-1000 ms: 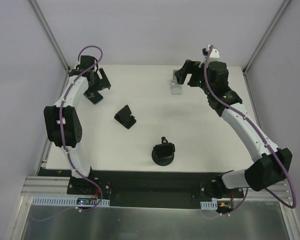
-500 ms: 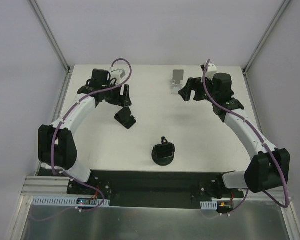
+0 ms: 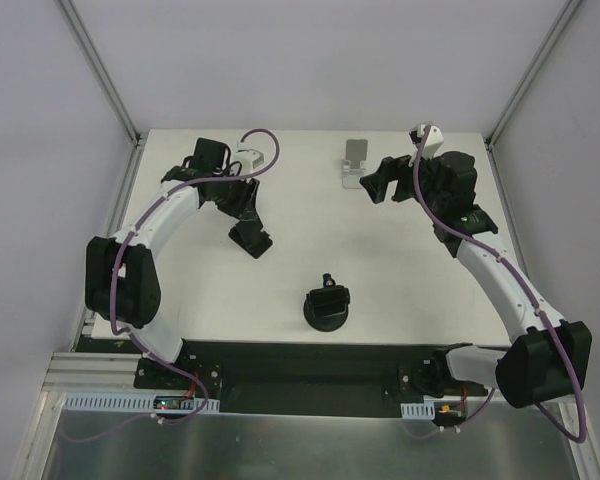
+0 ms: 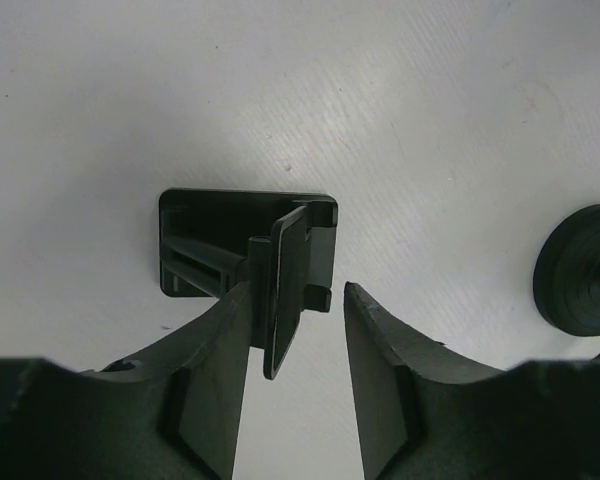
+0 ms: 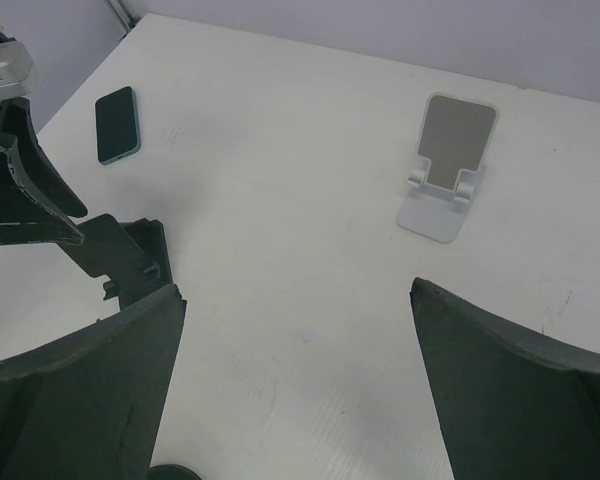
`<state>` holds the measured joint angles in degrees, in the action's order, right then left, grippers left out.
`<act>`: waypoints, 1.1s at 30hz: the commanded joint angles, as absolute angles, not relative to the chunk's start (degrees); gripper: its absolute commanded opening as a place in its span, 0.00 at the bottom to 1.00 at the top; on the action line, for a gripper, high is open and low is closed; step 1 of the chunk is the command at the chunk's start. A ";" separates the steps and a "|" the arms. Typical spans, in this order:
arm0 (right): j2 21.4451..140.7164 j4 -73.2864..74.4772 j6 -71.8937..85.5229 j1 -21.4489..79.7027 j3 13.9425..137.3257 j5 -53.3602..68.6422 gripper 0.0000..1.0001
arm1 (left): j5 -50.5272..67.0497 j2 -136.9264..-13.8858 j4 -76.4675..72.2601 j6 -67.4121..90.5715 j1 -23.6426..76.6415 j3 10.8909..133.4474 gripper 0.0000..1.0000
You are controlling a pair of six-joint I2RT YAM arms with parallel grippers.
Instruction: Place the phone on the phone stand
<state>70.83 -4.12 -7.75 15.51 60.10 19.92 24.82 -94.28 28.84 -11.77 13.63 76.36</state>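
The phone (image 5: 117, 124), dark with a teal edge, lies flat near the far left of the table; in the top view my left arm hides it. A small black phone stand (image 3: 250, 238) sits left of centre. My left gripper (image 3: 248, 205) is down over it. In the left wrist view the left gripper (image 4: 297, 290) straddles the black stand's (image 4: 210, 235) upright plate: one finger touches the plate, the other stands a little off it. My right gripper (image 3: 373, 183) hangs wide open and empty beside a white phone stand (image 3: 355, 163).
A round black stand (image 3: 327, 305) sits near the front middle of the table, also at the right edge of the left wrist view (image 4: 580, 270). The white phone stand (image 5: 448, 170) faces the right wrist camera. Frame posts rise at the table's far corners.
My left gripper has swung from the far left corner rightward onto the black stand, its jaws narrowing. The right gripper has drawn back slightly from the white stand.
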 commanded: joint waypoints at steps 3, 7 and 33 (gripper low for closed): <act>70.14 -7.21 -9.23 15.38 59.94 20.22 0.97 | 26.19 -93.52 30.23 -16.78 15.29 74.89 0.23; 70.22 -7.47 -9.40 15.47 59.77 19.78 0.97 | 26.89 -91.76 29.97 -19.68 16.87 72.87 0.04; 72.33 -8.52 -10.02 15.47 59.94 21.53 0.97 | 39.90 -73.05 37.97 -41.31 37.09 58.80 0.00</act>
<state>72.29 -4.69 -9.67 15.51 59.11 19.90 38.59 -77.12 35.07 -38.00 35.57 58.15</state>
